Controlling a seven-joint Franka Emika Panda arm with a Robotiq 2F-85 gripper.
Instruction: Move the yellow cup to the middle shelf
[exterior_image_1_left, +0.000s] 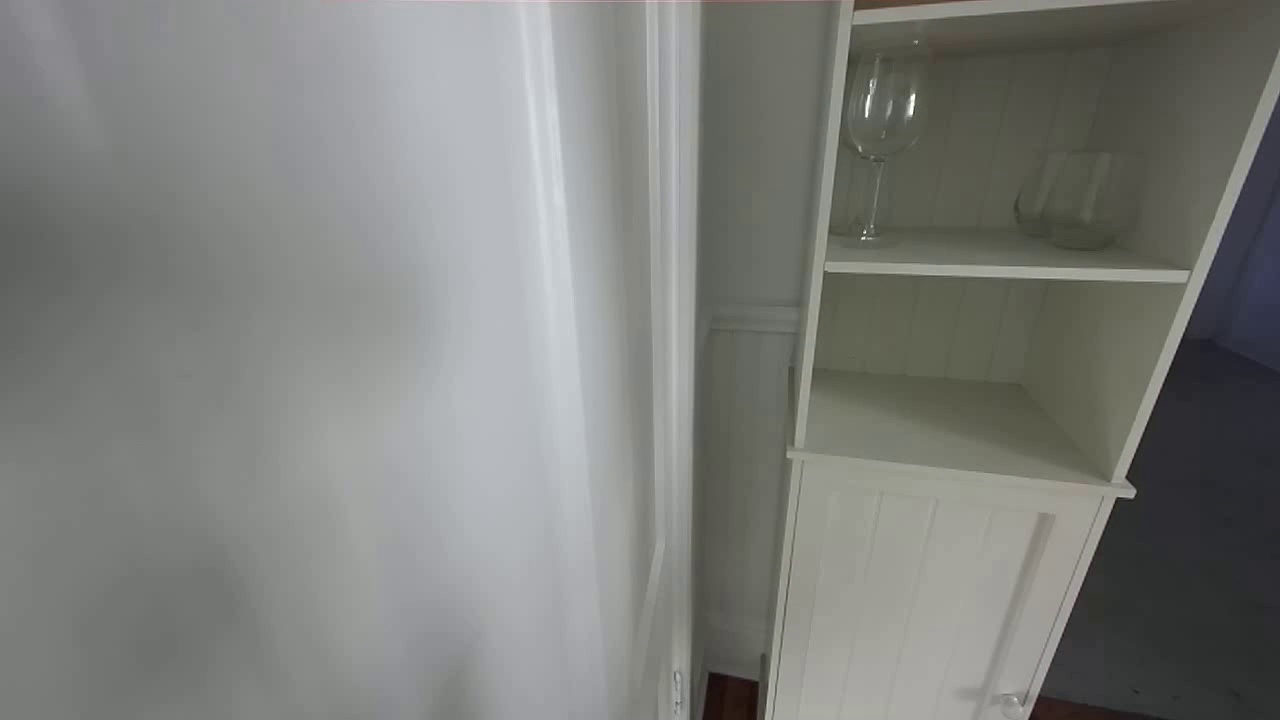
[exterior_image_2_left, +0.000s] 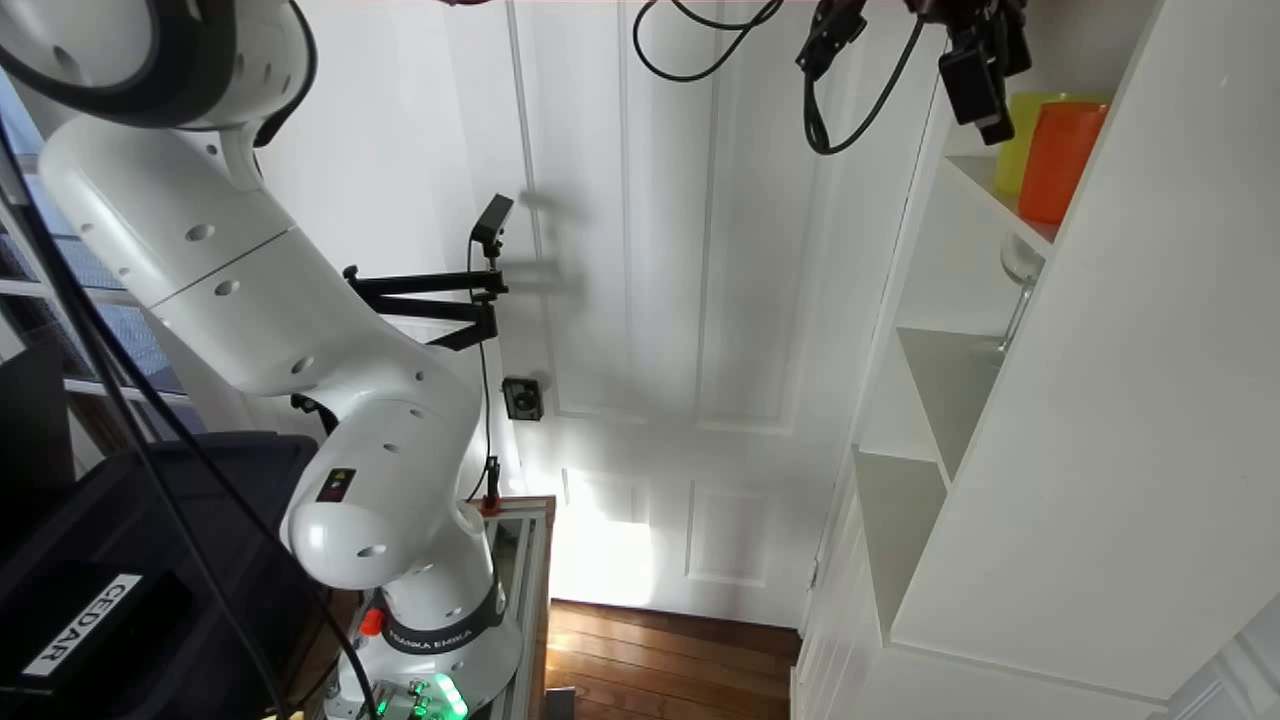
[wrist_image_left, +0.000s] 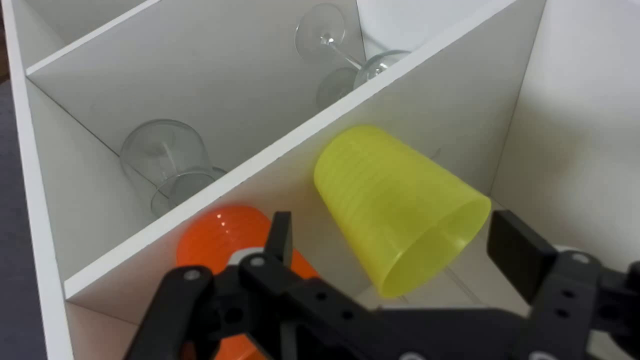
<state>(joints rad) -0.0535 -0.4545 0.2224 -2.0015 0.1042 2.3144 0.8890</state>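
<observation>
The yellow cup stands on the upper shelf beside an orange cup; it also shows in an exterior view, partly hidden by the gripper and the orange cup. My gripper is open and empty. In the wrist view its fingers lie on either side of the yellow cup's rim, the right finger close to it; whether they touch it I cannot tell. The gripper also shows in an exterior view in front of the cup. The middle shelf is one board lower; it also shows in the wrist view.
A wine glass and a squat clear glass stand at opposite ends of the middle shelf. The orange cup stands near the cabinet's side wall. A ledge lies below. A white door is beside the cabinet.
</observation>
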